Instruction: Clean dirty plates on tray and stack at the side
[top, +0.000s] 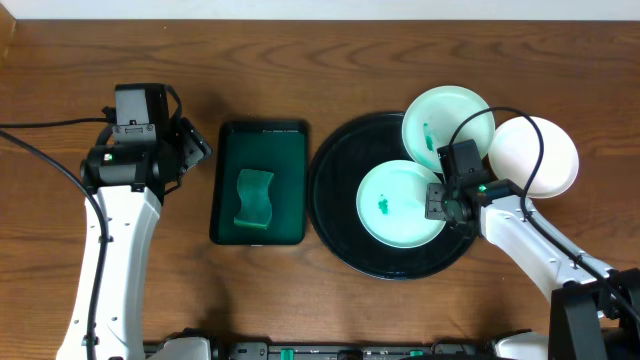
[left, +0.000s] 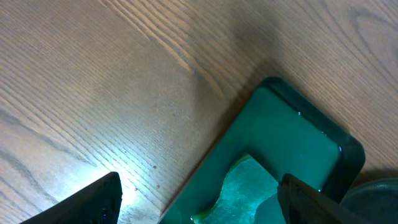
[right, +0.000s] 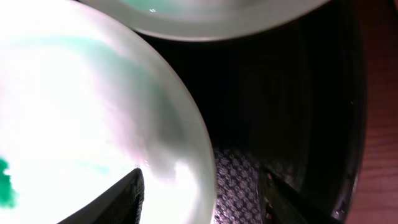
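table (top: 300, 60): grained wood | plates (top: 400, 205): glossy, smooth | tray (top: 335, 200): glossy black

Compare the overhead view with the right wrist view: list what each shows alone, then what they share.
Overhead only: the dark green rectangular tray holding a sponge, the left arm, and a plain white plate beside the black tray. Right wrist only: the tray's textured floor, seen close between the open fingers of the right tool. Both: the black tray, the green-smeared plate and the second plate beyond it.
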